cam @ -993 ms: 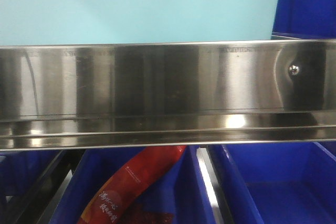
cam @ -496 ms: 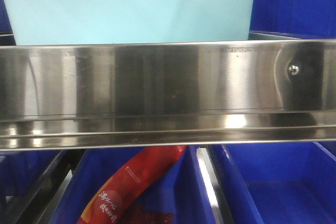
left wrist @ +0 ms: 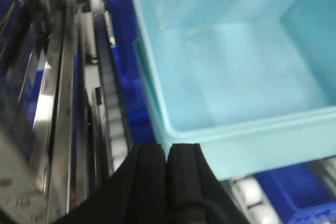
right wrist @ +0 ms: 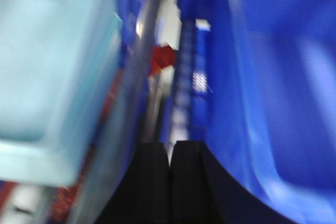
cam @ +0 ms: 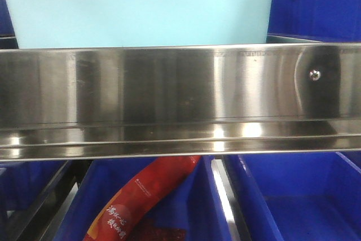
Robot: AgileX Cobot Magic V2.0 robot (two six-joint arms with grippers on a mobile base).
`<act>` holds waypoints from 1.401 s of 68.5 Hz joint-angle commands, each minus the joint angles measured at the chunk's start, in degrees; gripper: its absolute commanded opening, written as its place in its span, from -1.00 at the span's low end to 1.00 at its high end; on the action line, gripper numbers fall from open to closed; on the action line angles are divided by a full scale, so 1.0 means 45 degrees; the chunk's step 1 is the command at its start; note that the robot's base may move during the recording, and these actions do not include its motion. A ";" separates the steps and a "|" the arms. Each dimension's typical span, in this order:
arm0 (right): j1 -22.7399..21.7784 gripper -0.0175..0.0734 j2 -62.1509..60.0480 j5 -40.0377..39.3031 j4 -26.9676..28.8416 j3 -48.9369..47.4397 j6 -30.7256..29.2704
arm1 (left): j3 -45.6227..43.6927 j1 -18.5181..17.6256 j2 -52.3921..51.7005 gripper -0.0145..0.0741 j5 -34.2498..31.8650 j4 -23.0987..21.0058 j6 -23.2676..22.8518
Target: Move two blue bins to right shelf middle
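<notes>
Left gripper: we are seeing its black jaws pressed together on nothing, just beside the near rim of the pale turquoise rectangular plastic bin.
Right gripper: its jaws are likewise together and empty, pointing down the gap between the turquoise bin and a dark blue plastic bin; the view is blurring.
Task's bins: dark blue bins are sitting on the brushed steel shelf rail level, one at the upper right, others below, one holding a red snack packet.
Step in hand: we are judging that no blue bin is gripped yet.
Doing it well: we should be spreading both jaws, straddling opposite rims of one blue bin, and lifting level, clear of the rail.
</notes>
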 commanded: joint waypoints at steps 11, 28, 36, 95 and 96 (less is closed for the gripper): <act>-0.0426 -0.97 -0.2689 -0.1787 -0.0239 0.4300 0.0007 | 0.2667 -0.0037 -0.1999 -0.92 -0.1316 0.0149 -0.0651; -0.0426 -0.97 -0.6432 -0.3929 -0.0239 0.8889 0.0007 | 0.5000 -0.0037 -0.4493 -0.92 -0.2797 0.0172 -0.0756; -0.0426 -0.97 -0.8542 -0.4463 -0.0239 1.0326 0.0007 | 0.5933 -0.0037 -0.5877 -0.92 -0.3662 0.0172 -0.0756; -0.0426 -0.97 -1.2602 -0.5903 -0.0301 1.0937 0.0007 | 0.6807 -0.0037 -0.8108 -0.92 -0.4269 0.0830 -0.0756; -0.0426 -0.97 -1.2602 -0.5903 -0.0301 1.0937 0.0007 | 0.6807 -0.0037 -0.8108 -0.92 -0.4269 0.0830 -0.0756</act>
